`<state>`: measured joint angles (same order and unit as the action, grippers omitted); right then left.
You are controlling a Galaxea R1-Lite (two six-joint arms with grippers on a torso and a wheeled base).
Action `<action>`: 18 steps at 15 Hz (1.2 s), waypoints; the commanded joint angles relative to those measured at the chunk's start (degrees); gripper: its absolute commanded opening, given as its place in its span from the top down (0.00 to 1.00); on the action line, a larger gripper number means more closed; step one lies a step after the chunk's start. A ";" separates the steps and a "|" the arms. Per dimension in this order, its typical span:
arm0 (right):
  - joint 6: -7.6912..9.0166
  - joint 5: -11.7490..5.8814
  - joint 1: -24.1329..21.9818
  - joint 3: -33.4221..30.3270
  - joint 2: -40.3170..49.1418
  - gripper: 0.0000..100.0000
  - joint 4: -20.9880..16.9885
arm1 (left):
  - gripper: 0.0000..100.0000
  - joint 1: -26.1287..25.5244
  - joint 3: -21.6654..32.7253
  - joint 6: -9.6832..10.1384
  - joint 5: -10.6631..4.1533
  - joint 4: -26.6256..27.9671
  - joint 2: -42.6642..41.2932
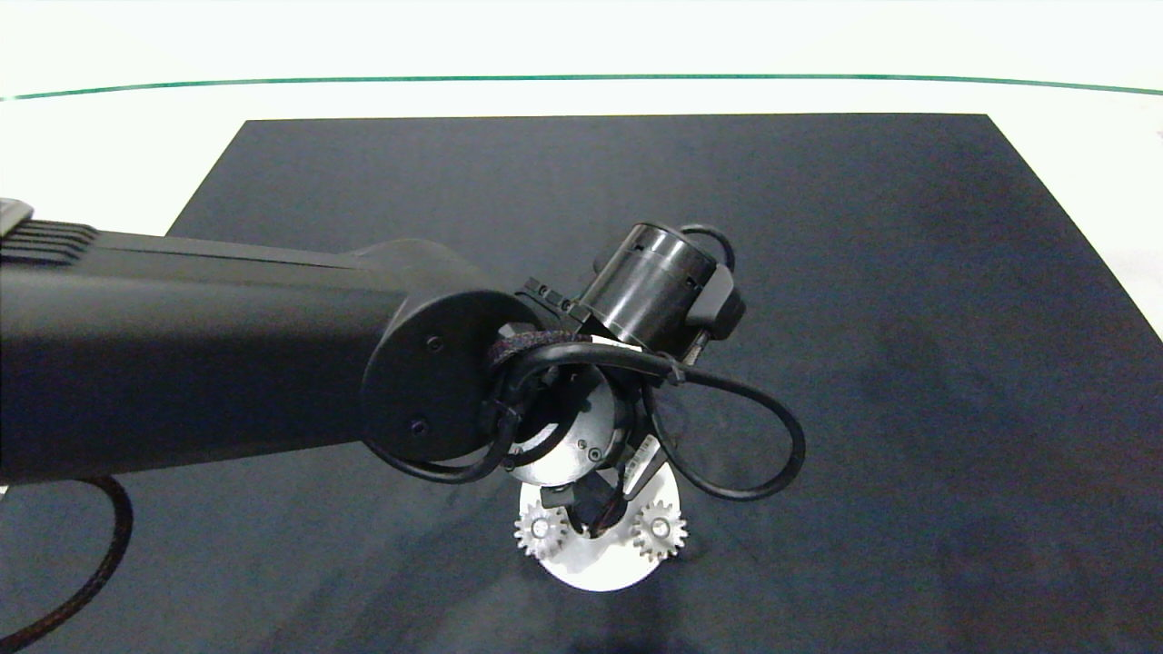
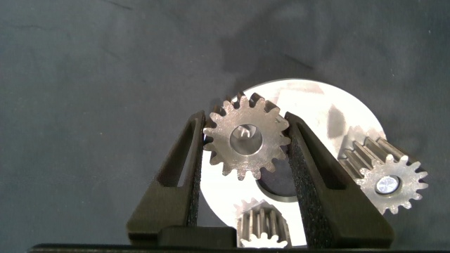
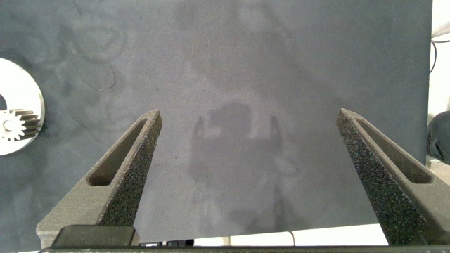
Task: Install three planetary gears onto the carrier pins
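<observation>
Left gripper (image 2: 246,144) is clamping the third gear (image 2: 246,137) over its pin (image 2: 244,131) on the disc (image 2: 330,112); right gripper (image 3: 249,176) is idling wide apart over the tabletop (image 3: 246,70).

Light: bright, from overhead | Glare: table (image 1: 581,41) washed out beyond mat (image 1: 909,272); disc (image 2: 316,105) near blown | Shadows: soft fingers' shadow on mat between right gripper's (image 3: 246,176) jaws | Focus: sharp throughout | Distortion: head view table edge bows
</observation>
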<state>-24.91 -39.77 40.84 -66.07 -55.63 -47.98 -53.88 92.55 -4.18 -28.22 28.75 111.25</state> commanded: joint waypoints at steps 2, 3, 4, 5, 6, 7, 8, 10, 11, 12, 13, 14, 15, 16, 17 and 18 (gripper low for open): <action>-0.14 -0.22 0.03 0.07 -0.01 0.00 -0.27 | 0.78 0.09 -1.50 0.40 -0.17 0.17 0.19; -0.14 -0.22 0.03 0.24 -0.01 0.00 -0.27 | 0.78 0.18 -1.85 0.40 -0.17 0.17 0.11; -0.14 -0.22 0.03 0.33 0.08 0.00 -0.27 | 0.78 0.27 -2.20 0.40 -0.17 0.17 0.02; -0.14 -0.14 0.21 0.42 0.08 0.00 -0.27 | 0.78 0.36 -2.46 0.40 -0.17 0.17 -0.16; -0.14 -0.22 0.21 0.42 0.08 0.00 -0.27 | 0.78 0.36 -2.55 0.40 -0.17 0.17 -0.07; -0.14 -0.14 0.21 0.42 0.08 0.00 -0.27 | 0.78 0.36 -2.38 0.31 -0.17 0.17 -0.07; -0.14 -0.22 0.21 0.42 0.08 0.00 -0.27 | 0.78 0.27 -2.11 0.14 -0.17 0.17 0.02; -0.14 -0.22 0.21 0.42 -0.01 0.00 -0.27 | 0.78 0.01 -1.50 0.05 -0.17 0.17 0.19; -0.14 -0.14 0.21 0.42 -0.01 0.00 -0.27 | 0.78 0.01 -1.50 0.05 -0.17 0.17 0.19; -0.23 -0.14 0.29 0.42 -0.01 0.00 -0.27 | 0.78 -0.08 -1.50 0.05 -0.17 0.26 0.19; -0.23 -0.14 0.29 0.42 -0.10 0.00 -0.27 | 0.78 -0.08 -1.50 0.14 -0.17 0.17 0.28; -0.23 -0.14 0.29 0.51 -0.10 0.00 -0.27 | 0.78 0.01 -1.41 0.05 -0.17 0.17 0.28; -0.23 -0.14 0.29 0.51 -0.10 0.00 -0.27 | 0.78 -0.08 -1.41 0.05 -0.17 0.17 0.28; -0.23 -0.14 0.29 0.51 -0.10 0.00 -0.27 | 0.78 -0.08 -1.41 0.05 -0.17 0.17 0.37; -0.23 -0.14 0.29 0.59 -0.01 0.00 -0.27 | 0.78 -0.17 -1.32 0.05 -0.17 0.17 0.81; -0.23 -0.14 0.29 0.59 0.08 0.00 -0.27 | 0.78 -0.17 -1.06 0.05 -0.17 0.17 1.07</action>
<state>-24.97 -39.68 41.12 -65.51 -55.52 -47.98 -54.04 91.34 -4.10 -28.27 28.75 111.82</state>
